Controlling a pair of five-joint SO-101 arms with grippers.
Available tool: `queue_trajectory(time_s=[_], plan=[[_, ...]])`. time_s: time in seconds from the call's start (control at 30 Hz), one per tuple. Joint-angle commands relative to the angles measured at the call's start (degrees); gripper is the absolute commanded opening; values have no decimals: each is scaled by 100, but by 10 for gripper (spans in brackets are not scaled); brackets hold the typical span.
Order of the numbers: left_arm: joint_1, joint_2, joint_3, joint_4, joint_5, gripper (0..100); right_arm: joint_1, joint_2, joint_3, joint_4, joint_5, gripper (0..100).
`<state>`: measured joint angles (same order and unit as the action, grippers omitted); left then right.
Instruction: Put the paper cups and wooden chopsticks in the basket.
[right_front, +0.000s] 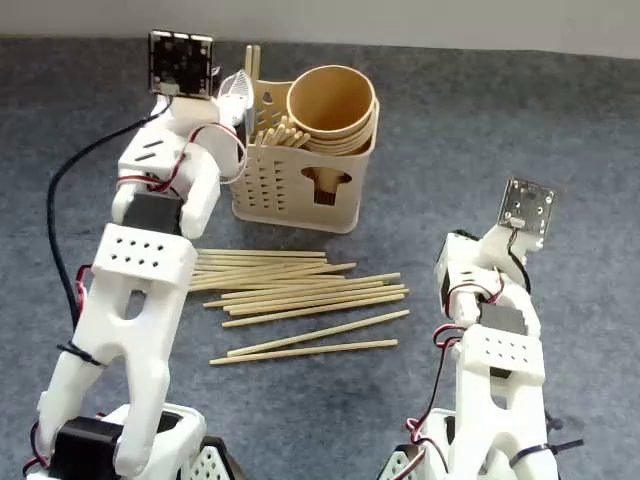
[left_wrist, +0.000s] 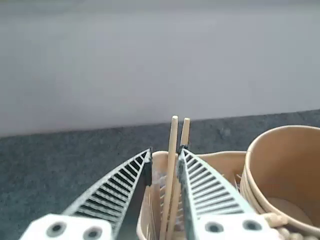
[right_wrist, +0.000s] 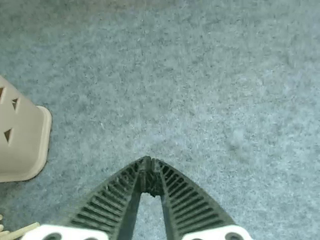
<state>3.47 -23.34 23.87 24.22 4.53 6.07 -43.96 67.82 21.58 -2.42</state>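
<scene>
High view: my left arm (right_front: 150, 250) leans toward the beige perforated plastic basket (right_front: 300, 195), which stands upright on the grey carpeted table (right_front: 560, 110); the left gripper (right_front: 240, 90) sits at the basket's narrow end compartment, with two upright wooden chopsticks (right_front: 252, 62) rising beside it; a stack of tan paper cups (right_front: 332, 100) sits nested in the wider compartment; a loose pile of pale wooden chopsticks (right_front: 300, 290) lies flat on the table just beside the basket, on the arms' side, between the two arms; my right arm (right_front: 495, 340) stands well apart from the basket. Left wrist view: the left gripper (left_wrist: 165, 151) hangs over the basket rim (left_wrist: 215, 157) with its jaws parted; the two upright wooden chopsticks (left_wrist: 173, 142) stand between them, close against one finger (left_wrist: 200, 185) and with a clear gap to the other, so I read them as released, their lower ends down inside the basket; the cups (left_wrist: 285, 170) sit just beside. Right wrist view: the right gripper (right_wrist: 148, 162) hovers over bare table (right_wrist: 210, 75), its tips pressed together and grasping nothing; a corner of the basket (right_wrist: 22, 140) lies off to one side; one stick end (right_wrist: 20, 231) shows at the edge.
</scene>
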Motion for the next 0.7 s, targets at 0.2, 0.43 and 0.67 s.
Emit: queue_trajectory(time_s=[0.2,0.43,0.67], plan=[[180,-84,-1780,2804,-193,106,-101,-119,-31,-127,97,10],[822,-92,-2281,4492,-202,101,-101,-127,-31,-127,105,10],[1420,-92,-2132,5160,-211,101,-75,-127,-31,-127,97,10]])
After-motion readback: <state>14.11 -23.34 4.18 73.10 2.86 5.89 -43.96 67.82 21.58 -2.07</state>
